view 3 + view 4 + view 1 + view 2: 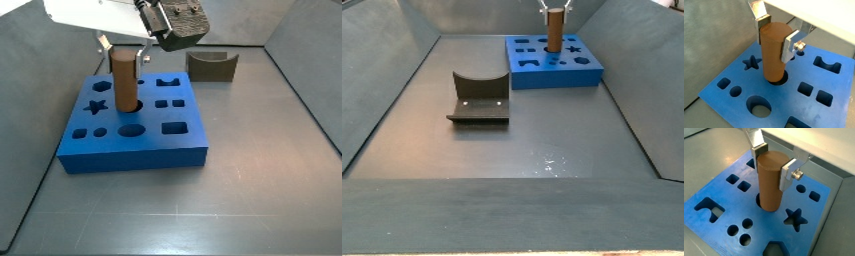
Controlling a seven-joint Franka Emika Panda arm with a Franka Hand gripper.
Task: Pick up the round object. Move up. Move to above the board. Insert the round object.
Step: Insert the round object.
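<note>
The round object point(774, 55) point(769, 183), an orange-brown cylinder peg, stands upright with its lower end over the edge of a round hole of the blue board point(784, 96) point(729, 203). My gripper point(777, 35) point(774, 163) is at the peg's top end, shut on it, with one silver finger pressed to each side. In both side views the peg point(124, 80) point(552, 30) is over the board point(134, 155) point(556, 78) under the gripper point(123, 48) point(552, 8). The peg is not in the hole yet.
A dark olive fixture point(211, 65) point(478, 100) with a concave top stands on the grey floor apart from the board. Other cut-outs surround the peg, among them a star point(750, 63) point(795, 217). Sloped grey walls point(382, 90) enclose the floor.
</note>
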